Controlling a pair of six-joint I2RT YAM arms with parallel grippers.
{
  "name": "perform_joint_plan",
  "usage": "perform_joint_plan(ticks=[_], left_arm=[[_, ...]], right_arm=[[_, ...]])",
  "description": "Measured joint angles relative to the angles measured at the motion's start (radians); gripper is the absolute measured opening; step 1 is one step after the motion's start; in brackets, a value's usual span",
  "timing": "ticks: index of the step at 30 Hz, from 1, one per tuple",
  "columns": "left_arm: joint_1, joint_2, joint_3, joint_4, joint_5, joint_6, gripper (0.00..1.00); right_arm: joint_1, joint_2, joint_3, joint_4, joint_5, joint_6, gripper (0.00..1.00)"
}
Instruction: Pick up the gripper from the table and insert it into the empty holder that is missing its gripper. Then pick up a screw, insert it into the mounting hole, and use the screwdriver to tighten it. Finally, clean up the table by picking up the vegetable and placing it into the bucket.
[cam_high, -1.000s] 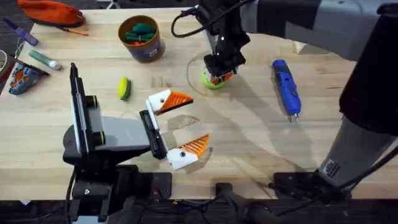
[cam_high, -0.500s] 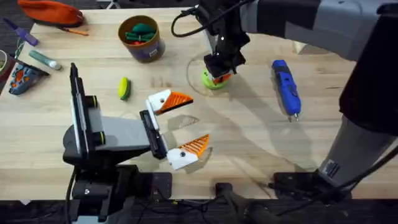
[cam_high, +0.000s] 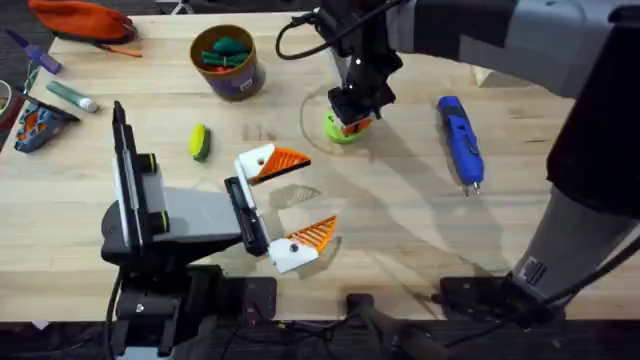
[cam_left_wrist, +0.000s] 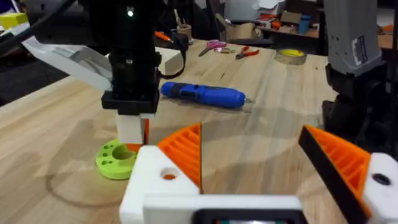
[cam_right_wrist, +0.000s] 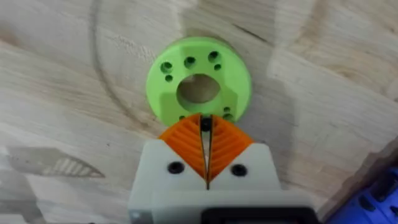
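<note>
My right gripper (cam_right_wrist: 206, 134) sits straight above the green holed disc (cam_right_wrist: 199, 84), pads pressed together on something small and dark at the tips, probably a screw; can't confirm. The left gripper (cam_high: 290, 200) is spread wide, holding nothing, with both orange pads fitted. Blue screwdriver (cam_high: 460, 138) lies to my right, long axis running away from the bases; the right arm is nearer.
</note>
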Motion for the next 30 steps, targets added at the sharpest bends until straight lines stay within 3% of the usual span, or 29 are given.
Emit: perform_joint_plan(ticks=[21,30], left_arm=[[0.000,0.000,0.000,0.000,0.000,0.000,0.987],[0.000,0.000,0.000,0.000,0.000,0.000,0.987]], right_arm=[[0.000,0.000,0.096,-0.076,0.034,0.000,0.006],[0.000,-0.122,0.117,-0.114,0.034,0.000,0.006]])
